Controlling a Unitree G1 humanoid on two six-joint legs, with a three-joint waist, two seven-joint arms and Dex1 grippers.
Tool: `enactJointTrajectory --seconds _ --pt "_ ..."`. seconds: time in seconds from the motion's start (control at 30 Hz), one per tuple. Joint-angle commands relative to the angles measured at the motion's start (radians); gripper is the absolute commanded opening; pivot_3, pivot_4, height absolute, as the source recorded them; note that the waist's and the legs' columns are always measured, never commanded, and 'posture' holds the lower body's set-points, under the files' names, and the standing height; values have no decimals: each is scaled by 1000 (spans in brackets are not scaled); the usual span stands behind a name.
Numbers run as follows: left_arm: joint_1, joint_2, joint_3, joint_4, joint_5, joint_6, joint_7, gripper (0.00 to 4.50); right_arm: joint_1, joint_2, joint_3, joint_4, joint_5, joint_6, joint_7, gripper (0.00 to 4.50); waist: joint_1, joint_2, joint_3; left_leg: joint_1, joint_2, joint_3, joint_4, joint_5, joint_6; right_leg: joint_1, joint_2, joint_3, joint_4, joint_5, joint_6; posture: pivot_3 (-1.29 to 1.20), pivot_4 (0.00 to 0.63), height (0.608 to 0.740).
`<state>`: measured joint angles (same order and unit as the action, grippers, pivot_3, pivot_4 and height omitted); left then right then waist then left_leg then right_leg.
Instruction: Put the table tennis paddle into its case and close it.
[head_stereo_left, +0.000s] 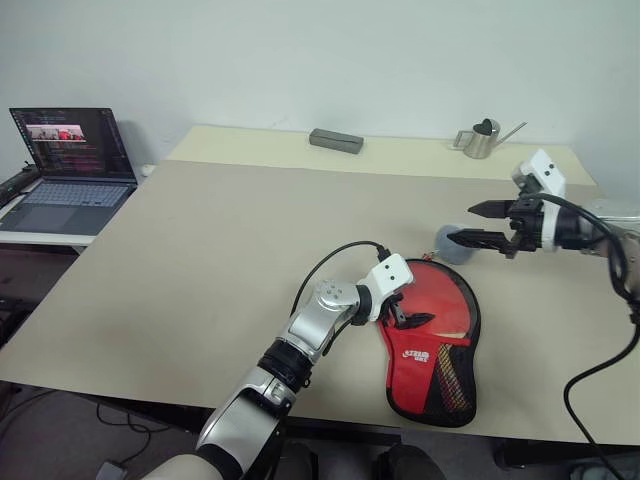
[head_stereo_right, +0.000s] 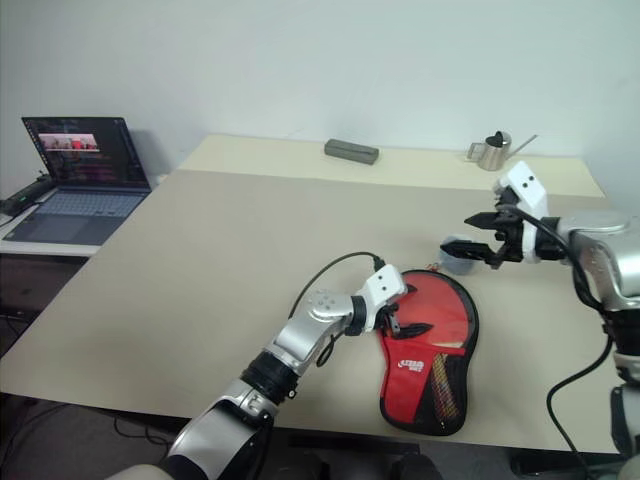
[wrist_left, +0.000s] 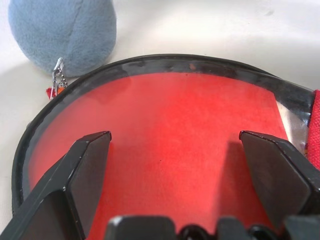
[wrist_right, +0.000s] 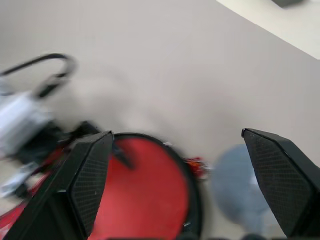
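Observation:
The case (head_stereo_left: 440, 350) lies flat near the table's front edge, red side up, with a white logo and black mesh at its narrow near end. Through its clear window shows the red blade of the table tennis paddle (wrist_left: 175, 100). My left gripper (head_stereo_left: 408, 315) is open at the case's left edge, its fingers (wrist_left: 85, 165) spread low over the window. My right gripper (head_stereo_left: 478, 224) is open in the air beyond the case's round far end, above a small blue-grey plush ball (wrist_left: 65, 30) that hangs on a chain from the case.
An open laptop (head_stereo_left: 75, 165) sits on a side desk at the far left. A grey box (head_stereo_left: 335, 140) and a metal watering can (head_stereo_left: 483, 140) stand on the pale table at the back. The case lies close to the table's front edge (head_stereo_left: 330, 425).

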<state>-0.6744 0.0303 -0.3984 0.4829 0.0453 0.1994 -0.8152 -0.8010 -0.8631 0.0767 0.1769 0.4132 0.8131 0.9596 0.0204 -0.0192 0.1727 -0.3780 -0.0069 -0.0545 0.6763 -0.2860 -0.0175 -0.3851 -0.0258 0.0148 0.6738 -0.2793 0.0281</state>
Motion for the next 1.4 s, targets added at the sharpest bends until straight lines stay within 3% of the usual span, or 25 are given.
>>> enactJointTrajectory --seconds 0.03,0.37,0.67,0.77,0.97,1.07,1.27,1.4 --pt "62 14 -76 77 58 41 -16 4479 -81 42 31 131 -85 -77 -18 4500 -1 1 0 0 0 0 0 0 0 0 0 0 0 0 0 0 150 740" --pt "74 21 -73 55 57 49 -13 4479 -251 164 95 617 -298 -297 -46 4500 -3 3 -2 0 0 1 0 0 0 0 0 0 -1 0 0 0 150 740" --pt "83 23 -78 39 57 54 -13 4479 -307 208 67 795 -343 -318 -16 4500 -8 4 -3 0 0 1 -1 0 1 -1 0 1 0 0 -1 0 150 740" --pt "83 24 -79 39 59 55 -12 4500 -317 216 54 805 -346 -321 -19 3960 -9 5 -3 0 0 1 -1 0 1 -1 0 0 0 0 -1 0 150 740" --pt "86 19 -80 44 59 46 -10 4500 -285 218 57 765 -368 -320 -12 1972 -9 5 -3 0 0 1 -1 0 1 -1 0 0 0 0 -1 0 150 740" --pt "85 18 -79 52 60 50 -7 4500 -268 213 55 743 -374 -316 -17 1196 -9 6 -3 0 0 1 -1 0 1 -1 0 0 0 0 -1 0 150 740" --pt "90 30 -85 81 70 57 -11 4500 -160 165 34 569 -362 -240 -14 217 -9 8 -5 -1 0 0 -1 0 1 0 0 0 -1 0 0 0 150 740" --pt "83 35 -86 107 78 74 -7 4500 -65 120 9 404 -332 -144 -3 123 -6 8 -7 -1 0 -1 -1 0 1 0 0 -1 -1 0 0 0 150 740"
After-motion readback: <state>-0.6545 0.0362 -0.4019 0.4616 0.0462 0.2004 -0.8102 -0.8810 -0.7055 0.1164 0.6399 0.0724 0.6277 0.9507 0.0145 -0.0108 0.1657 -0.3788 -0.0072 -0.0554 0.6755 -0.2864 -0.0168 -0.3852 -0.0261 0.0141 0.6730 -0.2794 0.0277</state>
